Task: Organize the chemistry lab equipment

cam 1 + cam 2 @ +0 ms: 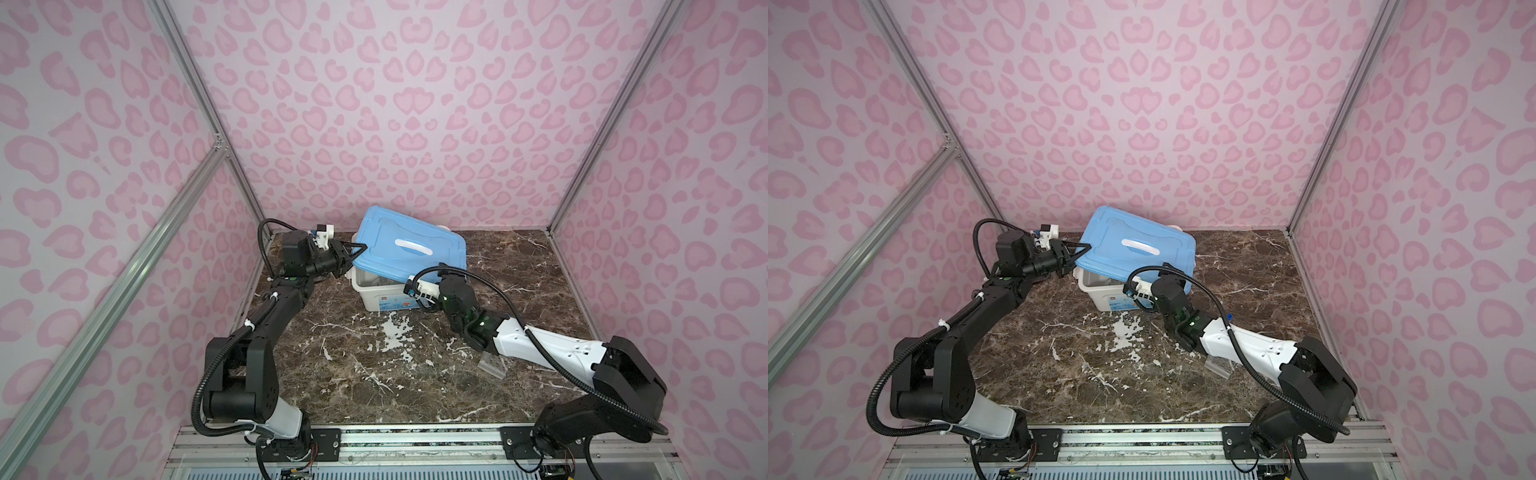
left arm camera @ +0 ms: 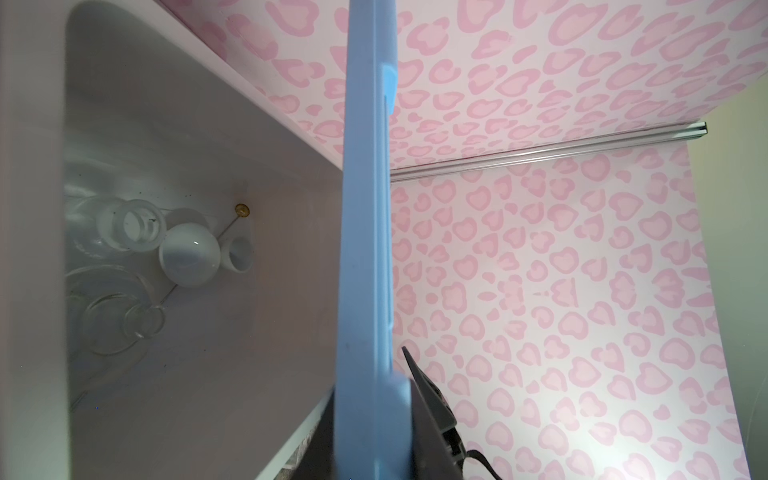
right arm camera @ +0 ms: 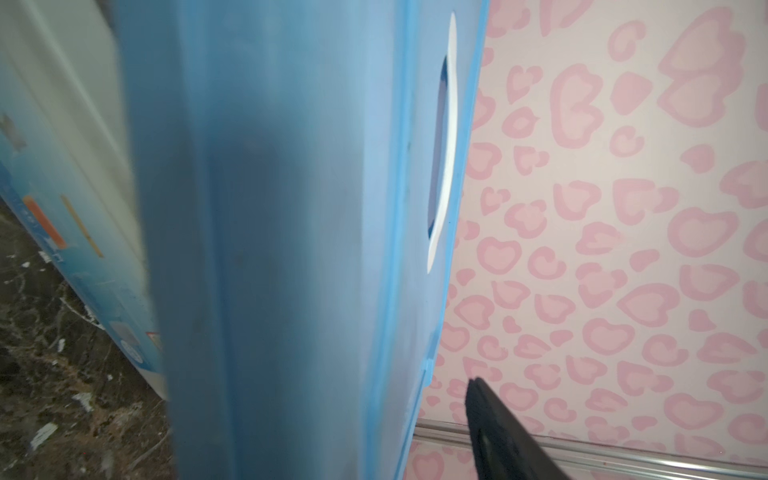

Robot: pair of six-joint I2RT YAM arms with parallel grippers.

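Note:
The flat blue lid (image 1: pixel 411 232) (image 1: pixel 1133 232) lies tilted and askew on the white storage box (image 1: pixel 382 301) (image 1: pixel 1108 301). My left gripper (image 1: pixel 355 257) (image 1: pixel 1079 253) (image 2: pixel 374 415) is shut on the lid's left edge. Inside the box (image 2: pixel 166 104), the left wrist view shows two clear glass flasks (image 2: pixel 124 226) (image 2: pixel 112 316) and a round white ball and a small white cup. My right gripper (image 1: pixel 409 282) (image 3: pixel 374 395) stands open at the lid's front right edge. One of its fingers (image 3: pixel 498 428) is apart from the lid; the other finger is hidden. A clear tube rack (image 1: pixel 492 365) (image 1: pixel 1219 365) lies partly under the right arm.
The box stands at the back of the brown marble table (image 1: pixel 374 374), close to the pink patterned rear wall. A small blue cap (image 1: pixel 1229 316) peeks out beside the right forearm. Aluminium frame posts mark the table's corners.

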